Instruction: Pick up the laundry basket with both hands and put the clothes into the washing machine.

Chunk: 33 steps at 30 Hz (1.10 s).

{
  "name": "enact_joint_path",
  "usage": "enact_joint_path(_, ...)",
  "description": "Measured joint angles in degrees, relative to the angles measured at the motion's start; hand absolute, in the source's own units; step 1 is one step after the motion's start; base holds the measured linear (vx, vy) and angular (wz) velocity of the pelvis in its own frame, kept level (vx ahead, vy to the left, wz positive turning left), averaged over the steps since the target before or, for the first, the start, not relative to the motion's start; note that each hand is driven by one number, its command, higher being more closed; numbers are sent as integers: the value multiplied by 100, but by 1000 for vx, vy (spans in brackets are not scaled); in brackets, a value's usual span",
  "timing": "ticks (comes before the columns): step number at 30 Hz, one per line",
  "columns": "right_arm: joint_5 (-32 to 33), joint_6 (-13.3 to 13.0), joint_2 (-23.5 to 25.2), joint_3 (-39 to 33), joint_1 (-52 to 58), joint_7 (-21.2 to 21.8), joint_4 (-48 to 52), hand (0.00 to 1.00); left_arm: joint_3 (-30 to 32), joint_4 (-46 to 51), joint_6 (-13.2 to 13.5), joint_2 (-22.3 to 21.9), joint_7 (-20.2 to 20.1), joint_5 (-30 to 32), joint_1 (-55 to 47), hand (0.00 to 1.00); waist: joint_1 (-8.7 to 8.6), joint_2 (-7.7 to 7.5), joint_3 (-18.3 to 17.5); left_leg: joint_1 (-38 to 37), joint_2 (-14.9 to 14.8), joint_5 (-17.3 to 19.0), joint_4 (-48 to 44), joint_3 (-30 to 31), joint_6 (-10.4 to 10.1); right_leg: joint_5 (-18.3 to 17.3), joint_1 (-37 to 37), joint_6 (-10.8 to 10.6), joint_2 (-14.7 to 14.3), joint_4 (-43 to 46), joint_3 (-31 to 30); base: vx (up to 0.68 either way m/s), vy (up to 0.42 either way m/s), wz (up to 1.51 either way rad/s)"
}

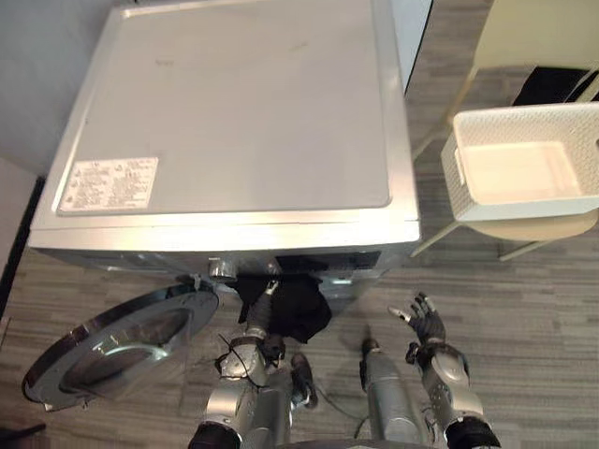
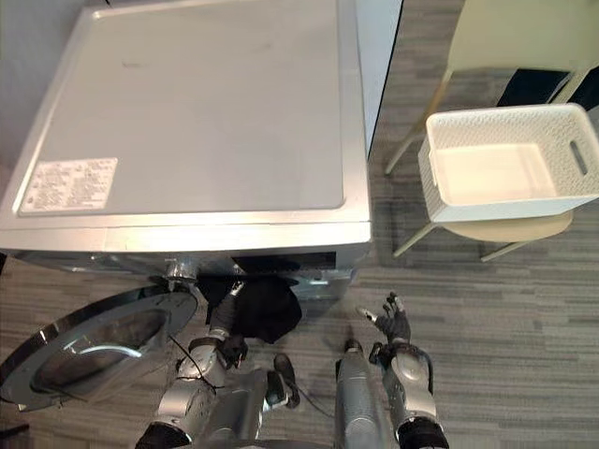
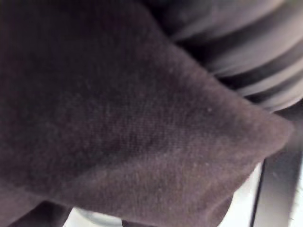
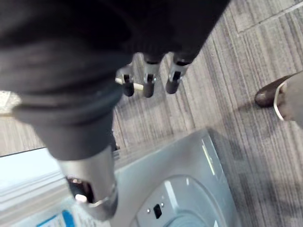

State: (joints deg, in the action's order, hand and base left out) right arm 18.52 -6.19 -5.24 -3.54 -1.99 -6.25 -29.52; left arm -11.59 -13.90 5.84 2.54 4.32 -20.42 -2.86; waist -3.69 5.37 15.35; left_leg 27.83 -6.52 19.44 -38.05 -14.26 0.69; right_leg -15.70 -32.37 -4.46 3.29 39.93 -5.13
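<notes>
Grey striped carpet floor (image 1: 524,318); silver front-loading washing machine (image 1: 243,103) seen from above, its round glass door (image 1: 122,341) swung open to the robot's left.
Left hand (image 1: 264,304) reaches to the drum opening, buried in dark crumpled clothes (image 1: 299,304) that hang over the opening's lip; its grip cannot be told. Right hand (image 1: 426,323) hovers over the floor to the right of the opening, apart from the machine, fingers (image 4: 149,85) straight and spread, holding nothing. White perforated plastic laundry basket (image 1: 524,207) sits empty on a cream chair (image 1: 543,227), well right of the machine. White rectangular label (image 1: 108,184) on the machine's top, near left corner; print too small to read.
</notes>
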Motion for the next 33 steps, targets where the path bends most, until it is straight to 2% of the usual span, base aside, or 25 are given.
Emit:
enact_joint_path(4,150,-9,151,156,138,-34,664,0,145,-5,34,-25,186,-175,70,100,61,-9,280,411,-180,518,-799,-104,-20,-438,-408,19,-48,625,-97,-69,56,-17)
enact_joint_path(7,167,-8,292,247,188,-128,1026,0,512,-46,36,-49,403,-448,454,100,158,-83,479,856,-356,688,-1280,-165,35,-529,-890,-7,-134,1040,-142,-5,4,-16)
enact_joint_path(9,168,-10,343,238,156,-199,1244,0,771,-187,111,-52,591,-586,780,100,169,-117,611,1065,-483,771,-1513,-183,48,-544,-1110,9,-192,1227,-122,18,-10,-14)
enact_joint_path(13,174,-40,446,105,32,-440,1767,0,1394,-631,179,55,1116,-964,1992,100,169,-309,937,1539,-947,830,-2007,-527,18,-547,-1631,15,-401,1551,-123,27,-48,-18)
enact_joint_path(15,188,-68,460,56,-39,-518,1767,0,1457,-753,191,140,1223,-1044,2340,100,175,-347,967,1627,-1089,923,-2053,-615,31,-547,-1752,16,-500,1554,-130,3,-55,-25)
enact_joint_path(16,246,-150,478,-15,-66,-569,1770,0,1452,-828,192,244,1255,-1046,2686,100,166,-381,1051,1681,-1165,936,-2091,-649,25,-547,-1808,16,-547,1542,-133,-2,-58,-24)
enact_joint_path(19,361,-174,490,-95,-62,-632,1769,0,1453,-922,195,324,1323,-1081,3175,100,164,-406,1106,1785,-1272,963,-2087,-676,-9,-543,-1892,18,-639,1420,-135,-2,-38,-19)
enact_joint_path(26,542,-257,487,-116,-102,-640,1769,0,1447,-1783,277,723,1448,-1980,4674,100,154,-597,1352,2061,-1493,961,-2057,-801,-12,-497,-2139,76,-770,1242,-78,25,-38,-8)
enact_joint_path(30,692,-365,488,-128,-141,-671,1769,0,1437,-2476,289,1009,1428,-2399,5705,100,143,-677,1543,2267,-1577,959,-2092,-856,-9,-422,-2315,90,-820,1184,-62,38,8,-7)
enact_joint_path(33,846,-407,487,-140,-140,-725,1754,0,1277,-2576,263,1022,1379,-2748,6003,100,200,-693,1573,2356,-1654,958,-2149,-955,-7,-421,-2395,89,-816,1215,-16,40,4,7)
